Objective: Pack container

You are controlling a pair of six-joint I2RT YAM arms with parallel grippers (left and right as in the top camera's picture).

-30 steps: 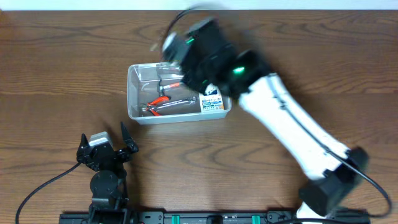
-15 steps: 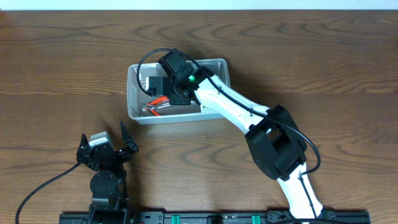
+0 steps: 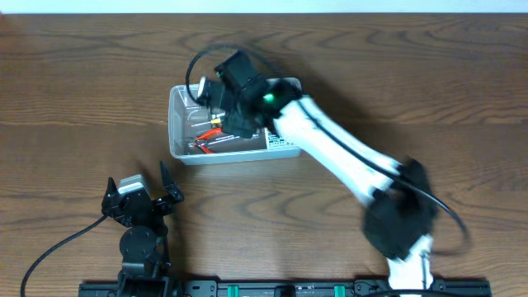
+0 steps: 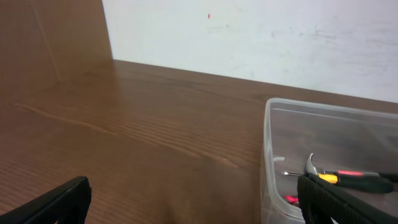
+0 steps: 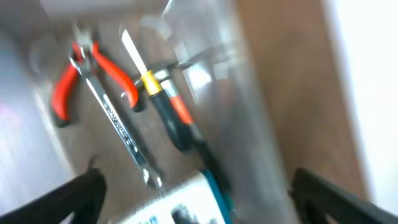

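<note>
The clear plastic container point(image 3: 176, 124) stands on the wooden table, left of centre. Inside it lie red-handled pliers point(image 5: 78, 81), a steel wrench point(image 5: 118, 127), a screwdriver point(image 5: 165, 106) with a yellow and black handle, and a blue-and-white box point(image 5: 186, 202). My right gripper point(image 3: 221, 106) hovers over the container's middle with its jaws wide open and nothing between them; its view is motion-blurred. Near the front edge my left gripper point(image 3: 140, 185) rests open and empty. From its own view the container point(image 4: 273, 155) stands ahead to the right, with the screwdriver point(image 4: 354, 178) showing through the open top.
The white right arm point(image 3: 346, 165) runs diagonally from the front right across the table to the container. A pale wall point(image 4: 249, 37) rises behind the table's far edge. Bare wood surrounds the container on all sides.
My right arm came down lower over the container, and its jaws went from nearly shut to wide open. The left arm stayed still.
</note>
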